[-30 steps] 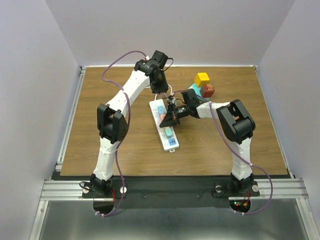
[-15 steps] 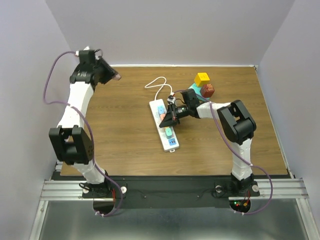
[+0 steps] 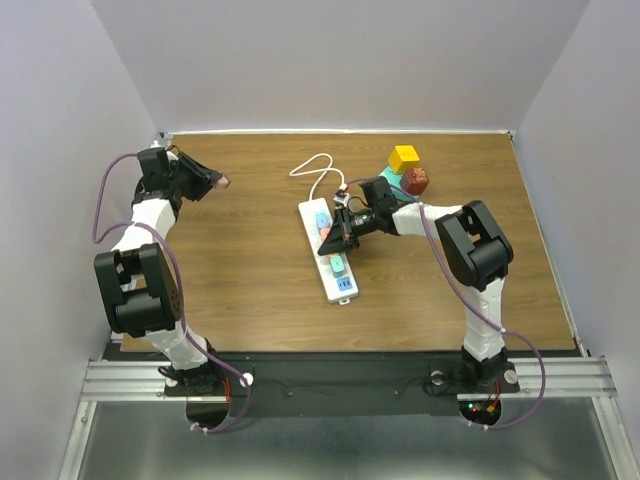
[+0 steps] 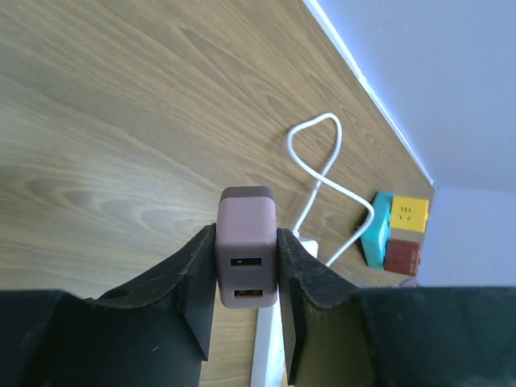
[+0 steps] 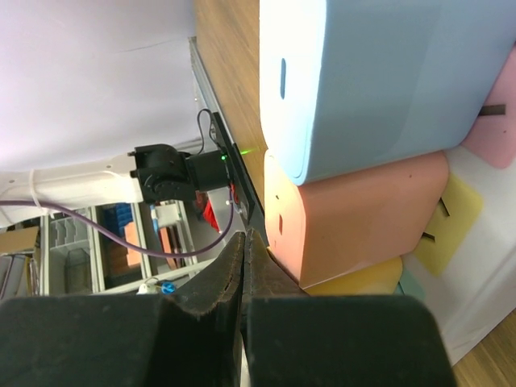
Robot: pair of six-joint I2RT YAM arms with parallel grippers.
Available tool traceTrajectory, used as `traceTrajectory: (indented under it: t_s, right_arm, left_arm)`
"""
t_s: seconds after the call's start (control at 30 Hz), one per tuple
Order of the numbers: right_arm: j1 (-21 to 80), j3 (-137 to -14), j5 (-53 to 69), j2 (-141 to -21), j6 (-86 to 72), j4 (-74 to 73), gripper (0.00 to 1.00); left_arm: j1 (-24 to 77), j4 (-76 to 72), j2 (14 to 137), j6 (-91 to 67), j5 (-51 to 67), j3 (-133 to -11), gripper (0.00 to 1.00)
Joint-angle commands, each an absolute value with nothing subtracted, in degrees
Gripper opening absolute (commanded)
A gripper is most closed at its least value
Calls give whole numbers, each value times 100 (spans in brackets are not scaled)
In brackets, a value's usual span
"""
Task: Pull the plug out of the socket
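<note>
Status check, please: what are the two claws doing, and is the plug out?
Left gripper shut on the plug, held clear of the power strip. Right gripper shut, tips at the strip. Nothing blocking seen.

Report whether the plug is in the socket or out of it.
Out. The plug sits clamped between the left fingers, well away from the socket.
</note>
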State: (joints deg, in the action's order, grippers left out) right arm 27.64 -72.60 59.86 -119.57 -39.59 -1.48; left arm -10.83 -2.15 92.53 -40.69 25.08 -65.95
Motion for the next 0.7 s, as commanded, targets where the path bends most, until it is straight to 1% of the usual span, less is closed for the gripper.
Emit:
traceTrajectory:
  t_s: [0.0, 0.23, 0.3, 0.37, 0.5, 0.53, 0.6, 0.67]
  right_arm:
    - [2742, -7014, 4623, -12243, -3507, -1072, 0]
    - [2742, -7049, 4570, -12155, -3498, -1142, 1]
    - [2742, -7058, 4570, -12146, -3481, -1177, 0]
    - [2742, -7058, 4579, -12164, -3480, -1178, 1]
    - [2742, -7040, 4553, -12173, -3454, -1204, 0]
    - [2742, -7031, 4553, -12173, -3454, -1204, 0]
    - [2742, -7031, 4544, -12173, -3454, -1204, 0]
    - [2742, -7023, 4544, -12173, -3463, -1213, 0]
  left_arm:
    - [-1230, -694, 9447, -3894, 2549, -6469, 0]
    - [-1266, -580, 9826, -4314, 1952, -6214, 0]
    - [-1257, -712, 9844, -4420, 1837, -6057, 2]
    - [-1257, -809, 9870, -4517, 1793, -6003, 12]
    - [-1266, -966, 9914, -4614, 1784, -6003, 36]
    - [-1266, -1002, 9931, -4649, 1836, -6012, 38]
    - [-1266, -1002, 9976, -4684, 1872, -6038, 39]
    - [-1266, -1002, 9976, -4693, 1881, -6029, 45]
